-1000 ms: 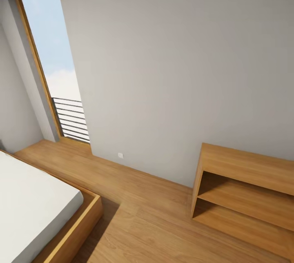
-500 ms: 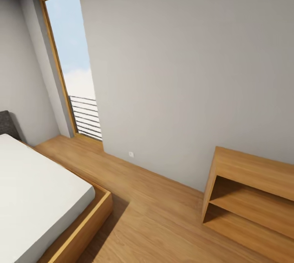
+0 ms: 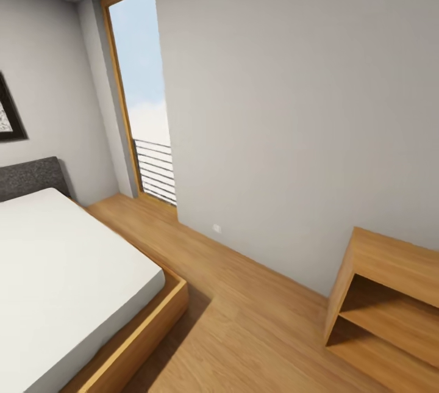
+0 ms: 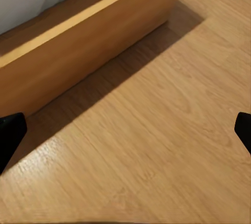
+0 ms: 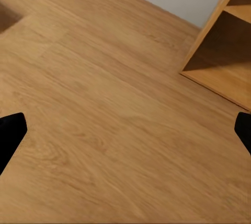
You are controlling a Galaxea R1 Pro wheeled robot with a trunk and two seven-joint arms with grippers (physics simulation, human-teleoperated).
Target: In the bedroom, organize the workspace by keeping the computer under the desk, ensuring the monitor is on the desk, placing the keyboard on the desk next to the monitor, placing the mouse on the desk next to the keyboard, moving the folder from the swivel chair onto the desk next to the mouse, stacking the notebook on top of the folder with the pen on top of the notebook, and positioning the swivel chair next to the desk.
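Grippers spread wide and empty: left gripper (image 4: 125, 130) hangs over bare wood floor (image 4: 157, 145) beside the bed frame (image 4: 78, 41), right gripper (image 5: 125, 132) over floor near the open shelf unit (image 5: 225, 51), in the bedroom (image 3: 286, 106)

bright daylight thru window (image 3: 143, 94), soft shadow beside bed (image 3: 73, 283) (wrist views slightly blurry).

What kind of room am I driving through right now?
Very likely a bedroom: a low wood-framed bed with a white mattress and dark grey headboard, a tall wood-framed window with a railing, and a low open wooden shelf unit on light wood flooring.
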